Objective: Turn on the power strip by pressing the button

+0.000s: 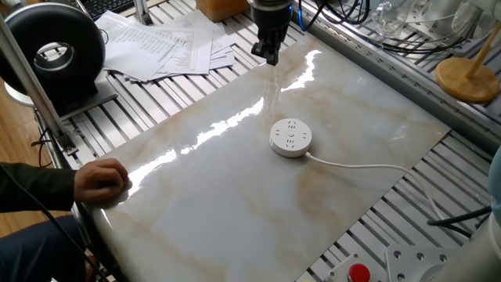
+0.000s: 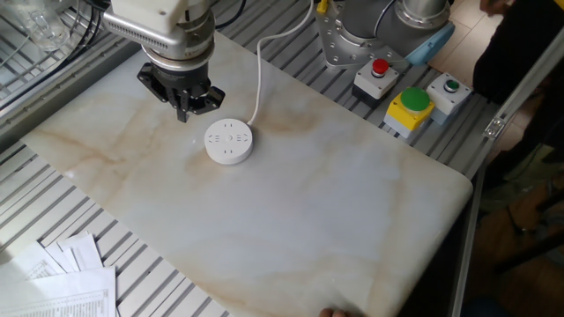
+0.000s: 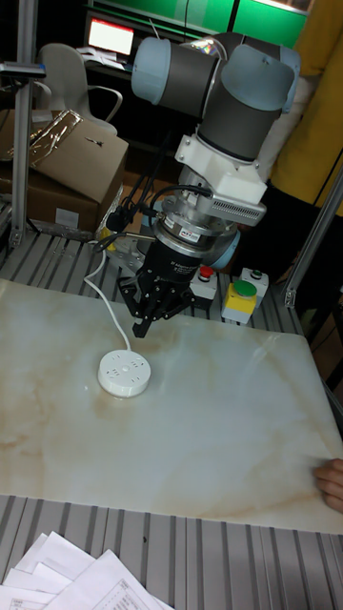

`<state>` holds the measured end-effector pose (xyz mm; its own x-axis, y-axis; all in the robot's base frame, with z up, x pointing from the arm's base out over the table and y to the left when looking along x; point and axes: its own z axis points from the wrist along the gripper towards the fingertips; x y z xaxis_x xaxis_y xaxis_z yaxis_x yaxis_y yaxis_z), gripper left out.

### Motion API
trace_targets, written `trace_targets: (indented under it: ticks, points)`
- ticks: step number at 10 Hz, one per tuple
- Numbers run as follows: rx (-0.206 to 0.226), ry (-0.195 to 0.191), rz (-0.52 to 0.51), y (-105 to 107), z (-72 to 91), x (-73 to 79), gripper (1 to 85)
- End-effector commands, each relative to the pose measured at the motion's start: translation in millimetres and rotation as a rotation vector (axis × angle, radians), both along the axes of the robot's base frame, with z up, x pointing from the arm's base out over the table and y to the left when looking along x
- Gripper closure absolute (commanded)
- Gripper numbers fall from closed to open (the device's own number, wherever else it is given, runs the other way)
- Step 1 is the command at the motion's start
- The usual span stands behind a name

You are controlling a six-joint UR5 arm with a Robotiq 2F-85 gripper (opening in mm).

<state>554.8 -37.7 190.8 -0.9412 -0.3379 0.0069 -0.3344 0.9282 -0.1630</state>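
The power strip (image 1: 291, 138) is a small round white puck with grey slots on top, lying near the middle of the marble slab (image 1: 235, 204). Its thin white cord (image 1: 352, 164) runs off toward the arm's base. It also shows as the power strip (image 2: 229, 142) and the power strip (image 3: 125, 373). I cannot pick out the button on it. My gripper (image 2: 187, 113) hangs above the slab just beside the strip, apart from it, fingers pointing down and shut to a point with nothing held. The same gripper (image 1: 271, 58) and gripper (image 3: 142, 330) show in the other views.
A person's hand (image 1: 102, 180) rests on the slab's edge. Loose papers (image 1: 156, 43) and a black round device (image 1: 55, 55) lie beyond the slab. Red (image 2: 379, 75), yellow-green (image 2: 412, 107) and green (image 2: 451, 91) button boxes stand by the arm's base. A wooden stand (image 1: 468, 78) is at the right.
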Motion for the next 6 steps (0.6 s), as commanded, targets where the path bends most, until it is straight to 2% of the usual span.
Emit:
trace_targets:
  ticks: [1, 6]
  points:
    - [0.011, -0.002, -0.001, 2.2, 0.4, 0.5, 84.3]
    - [0.008, -0.003, 0.002, 1.0, 1.1, 0.8, 84.3]
